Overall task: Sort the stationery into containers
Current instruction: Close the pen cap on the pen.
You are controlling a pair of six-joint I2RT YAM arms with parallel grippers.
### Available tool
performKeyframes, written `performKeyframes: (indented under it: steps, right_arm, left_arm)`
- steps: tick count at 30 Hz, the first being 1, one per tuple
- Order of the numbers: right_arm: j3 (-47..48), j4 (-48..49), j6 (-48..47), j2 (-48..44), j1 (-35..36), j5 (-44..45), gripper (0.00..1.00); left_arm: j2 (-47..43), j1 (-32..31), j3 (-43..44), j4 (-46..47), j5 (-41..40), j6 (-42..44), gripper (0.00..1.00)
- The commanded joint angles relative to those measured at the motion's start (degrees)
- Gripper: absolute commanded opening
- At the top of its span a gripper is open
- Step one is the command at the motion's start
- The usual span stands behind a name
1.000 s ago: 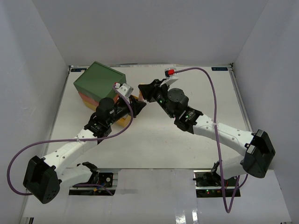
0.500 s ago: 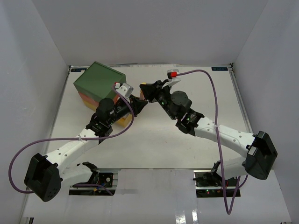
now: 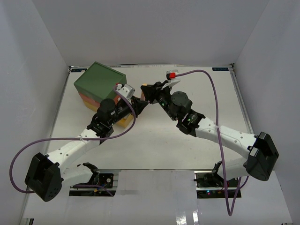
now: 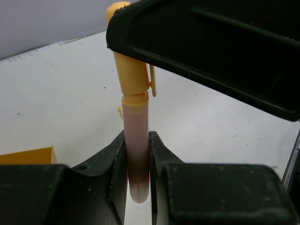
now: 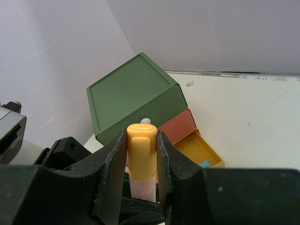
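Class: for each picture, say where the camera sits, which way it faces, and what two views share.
Top: above, behind the arm bases, looking down on table, chest, both arms.
Left wrist: on left arm, looks past left gripper at marker, table.
Right wrist: on right arm, looks past right gripper at chest.
Shared: both wrist views show the marker.

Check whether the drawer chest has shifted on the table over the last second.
No. The chest keeps the same place in the top view, its green top equally close to the back-left corner of the table.
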Motion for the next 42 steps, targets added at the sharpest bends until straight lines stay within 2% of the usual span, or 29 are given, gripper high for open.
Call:
performKeyframes:
  steps: [1,8,25,30,35,37,42]
  right_arm:
    - [-0.73,-7.09,-2.28,0.64,0.72,-0.86,0.09]
    - [-2.57,-8.58,0.7,-1.2,0.72,0.8,0.09]
    - [-2.58,-14.11,-1.49,-0.15,0.72,-2.0,0.09]
    - [-2.13,-18.33,-1.15,0.03,0.81,-1.39,0.12]
    - [-3.8,-17.99,0.09,-0.32,0.81,-1.91,0.12]
    - [-3.45,-18.43,0.18,-0.06,0.72,-2.27,0.08]
    - [-1.52,-21.84,-1.14,1.78,0.72,-5.34,0.08]
  left_arm:
    - [-1.65,-0.22,1.98,9.66,-0.83,0.95,0.0]
    - [-1.91,-0.3,0.14,15.46,-1.54,-1.34,0.0]
    - [0.28,-0.3,4.0,16.26,-1.01,0.5,0.0]
    - [-1.03,-0.3,3.3,17.13,-3.47,1.21,0.0]
    - [-1.83,-0.3,2.6,19.51,-4.26,0.24,0.0]
    - [-1.39,-0.3,3.03,19.51,-3.47,0.24,0.0]
    - [-0.51,-0.3,4.62,17.75,-1.62,1.65,0.0]
